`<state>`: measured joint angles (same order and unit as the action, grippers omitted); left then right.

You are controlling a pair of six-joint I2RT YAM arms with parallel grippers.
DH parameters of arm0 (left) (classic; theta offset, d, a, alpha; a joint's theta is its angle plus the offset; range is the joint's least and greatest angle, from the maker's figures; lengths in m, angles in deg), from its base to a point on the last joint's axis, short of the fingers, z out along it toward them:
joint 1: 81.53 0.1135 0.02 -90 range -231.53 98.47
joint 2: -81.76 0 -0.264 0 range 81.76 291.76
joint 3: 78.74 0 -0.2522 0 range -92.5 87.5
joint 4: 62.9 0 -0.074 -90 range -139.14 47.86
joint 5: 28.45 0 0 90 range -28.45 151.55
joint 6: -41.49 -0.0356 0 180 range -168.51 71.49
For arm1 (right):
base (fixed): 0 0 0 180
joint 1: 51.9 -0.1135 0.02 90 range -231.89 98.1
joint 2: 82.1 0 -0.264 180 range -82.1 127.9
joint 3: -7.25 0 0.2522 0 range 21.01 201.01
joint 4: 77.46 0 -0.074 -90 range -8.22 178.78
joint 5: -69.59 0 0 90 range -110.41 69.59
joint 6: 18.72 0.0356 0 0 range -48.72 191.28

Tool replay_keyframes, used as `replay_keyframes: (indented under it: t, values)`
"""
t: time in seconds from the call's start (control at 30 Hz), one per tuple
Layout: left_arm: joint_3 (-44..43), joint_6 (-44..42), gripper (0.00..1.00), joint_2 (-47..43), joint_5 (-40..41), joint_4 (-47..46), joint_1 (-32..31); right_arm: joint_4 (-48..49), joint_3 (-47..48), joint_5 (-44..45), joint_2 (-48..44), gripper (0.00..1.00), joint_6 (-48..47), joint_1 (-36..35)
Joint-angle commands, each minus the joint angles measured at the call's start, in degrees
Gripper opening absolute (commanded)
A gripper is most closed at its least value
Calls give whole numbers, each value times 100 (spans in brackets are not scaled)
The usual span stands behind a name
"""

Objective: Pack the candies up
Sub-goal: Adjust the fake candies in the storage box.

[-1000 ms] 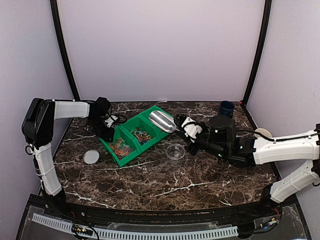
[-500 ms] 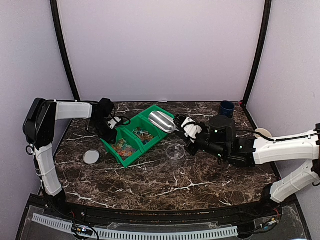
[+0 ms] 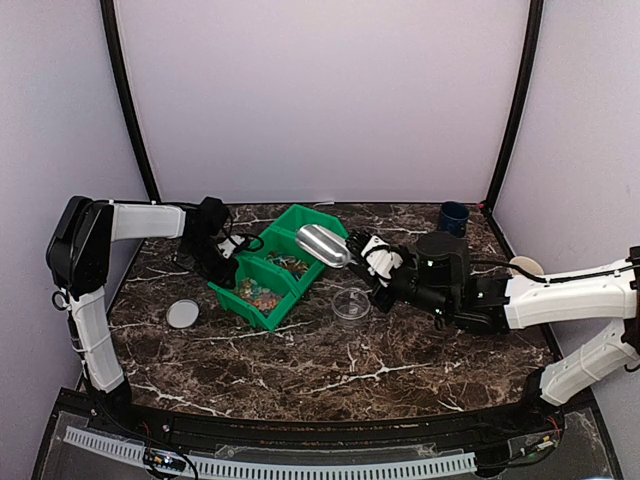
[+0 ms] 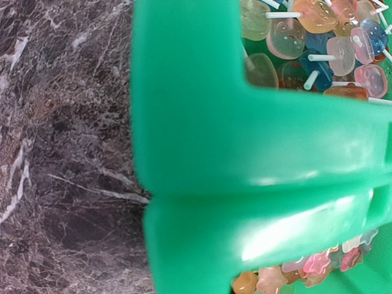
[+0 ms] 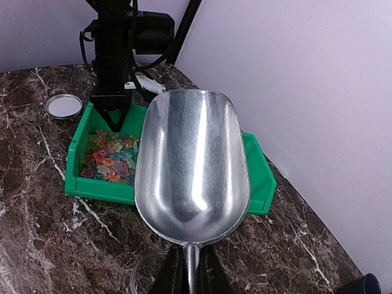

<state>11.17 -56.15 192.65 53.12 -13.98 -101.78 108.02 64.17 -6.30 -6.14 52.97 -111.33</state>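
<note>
The candies [image 3: 262, 292] lie as small mixed-colour pieces in the green three-compartment bin [image 3: 300, 222]; they also show in the right wrist view [image 5: 110, 160] and the left wrist view [image 4: 306, 272]. My left gripper [image 3: 222, 264] is shut on the bin's left end wall. Its fingers do not show in the left wrist view, where the bin wall [image 4: 202, 153] fills the middle of the frame. My right gripper [image 5: 191, 260] is shut on the handle of an empty metal scoop [image 5: 193, 162], held above the bin's right end. The small clear jar [image 3: 350, 304] stands just below the scoop.
A flat round whitish lid [image 3: 182, 314] lies left of the bin. A dark blue cup [image 3: 454, 217] stands at the back right. A pale round object [image 3: 526, 267] lies by the right wall. Lollipop-like sweets [image 4: 318, 43] fill a neighbouring compartment.
My left gripper has moved right, so the bin has shifted toward the scoop. The right arm and scoop have barely moved.
</note>
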Motion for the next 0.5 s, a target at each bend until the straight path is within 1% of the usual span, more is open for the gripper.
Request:
replay_keyframes:
  t: [0.0, 0.1, 0.23, 0.37, 0.47]
  values:
    - [236, 306, 0, 147, -413, -131, -49, 145, 113, -53, 87, 0, 64, 52]
    - [208, 455, 0, 37, -508, -193, -48, 66, 174, -33, 126, 0, 73, 47]
    - [250, 728, 0, -207, -708, -332, -46, -345, 520, 38, 296, 0, 89, 52]
    - [367, 966, 0, -480, -708, -485, -53, -1083, 1118, 4, 484, 0, 170, 50]
    - [492, 1143, 0, -675, -646, -641, -57, -1819, 1774, -93, 622, 0, 269, 52]
